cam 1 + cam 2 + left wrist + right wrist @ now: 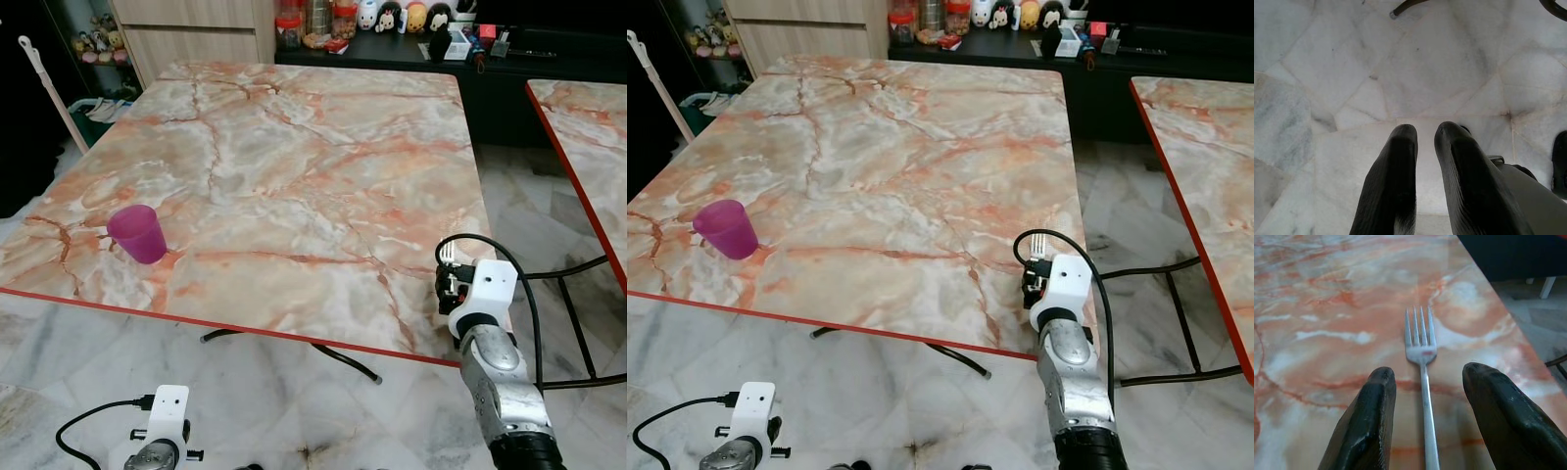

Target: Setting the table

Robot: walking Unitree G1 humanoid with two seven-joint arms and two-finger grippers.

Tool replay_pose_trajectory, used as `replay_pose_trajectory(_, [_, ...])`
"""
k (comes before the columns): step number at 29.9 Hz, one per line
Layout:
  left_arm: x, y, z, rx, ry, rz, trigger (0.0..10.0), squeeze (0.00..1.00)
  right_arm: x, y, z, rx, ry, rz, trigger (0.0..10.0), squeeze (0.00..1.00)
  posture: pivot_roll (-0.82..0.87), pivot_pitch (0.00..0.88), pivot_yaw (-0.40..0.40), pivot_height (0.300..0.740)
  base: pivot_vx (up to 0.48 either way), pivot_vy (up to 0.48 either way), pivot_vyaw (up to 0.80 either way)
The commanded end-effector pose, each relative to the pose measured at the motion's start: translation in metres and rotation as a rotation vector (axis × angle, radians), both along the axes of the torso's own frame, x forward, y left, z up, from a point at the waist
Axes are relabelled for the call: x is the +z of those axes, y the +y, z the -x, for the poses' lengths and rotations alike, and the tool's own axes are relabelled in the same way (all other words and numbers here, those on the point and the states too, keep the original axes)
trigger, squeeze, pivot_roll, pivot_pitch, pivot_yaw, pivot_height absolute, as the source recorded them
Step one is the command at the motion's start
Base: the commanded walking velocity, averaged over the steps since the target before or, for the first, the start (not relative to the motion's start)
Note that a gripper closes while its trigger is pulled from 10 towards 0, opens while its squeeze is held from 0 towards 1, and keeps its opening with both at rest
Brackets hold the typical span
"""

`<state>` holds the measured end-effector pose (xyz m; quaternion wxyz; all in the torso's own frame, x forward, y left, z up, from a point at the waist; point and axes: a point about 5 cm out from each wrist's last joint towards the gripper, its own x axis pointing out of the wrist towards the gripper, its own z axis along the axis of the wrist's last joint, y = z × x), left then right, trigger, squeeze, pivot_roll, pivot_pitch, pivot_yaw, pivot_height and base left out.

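Table (294,166) fills most of the head frame; cup (138,233) stands at left near the front edge. Right gripper (1425,418) is low right, over the table's front right corner, fingers spread wide, gripping nothing. Fork (1421,357) lies flat between them, tines pointing away, handle running back under the wrist. Looks like fork placement; next likely call: lift clear without dragging it. Left gripper (1425,166) hangs bottom left over the floor, fingers nearly closed, empty.
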<state>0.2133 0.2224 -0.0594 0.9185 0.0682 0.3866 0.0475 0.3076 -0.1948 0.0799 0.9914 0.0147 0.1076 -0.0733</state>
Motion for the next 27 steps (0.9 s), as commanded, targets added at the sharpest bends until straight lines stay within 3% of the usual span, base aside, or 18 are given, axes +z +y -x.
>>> replay_pose_trajectory(1, [-0.005, 0.004, 0.009, -0.009, 0.043, -0.013, 10.0, 0.0, -0.002, 0.0, 0.0, -0.01, 0.007, -0.015, 10.0, 0.0, 0.01, 0.124, 0.019, 0.74, 0.0, 0.0, 0.0])
replay_pose_trajectory(26, [-0.008, 0.001, 0.013, -0.005, 0.06, 0.011, 10.0, 0.0, -0.001, 0.006, -0.015, -0.013, 0.028, -0.028, 10.0, 0.0, 0.02, 0.139, 0.014, 0.74, 0.0, 0.0, 0.0])
replay_pose_trajectory(27, [-0.008, 0.001, 0.013, -0.004, 0.061, 0.013, 10.0, 0.0, -0.001, 0.006, -0.015, -0.019, 0.03, -0.025, 8.2, 0.0, 0.02, 0.14, 0.015, 0.74, 0.0, 0.0, 0.0])
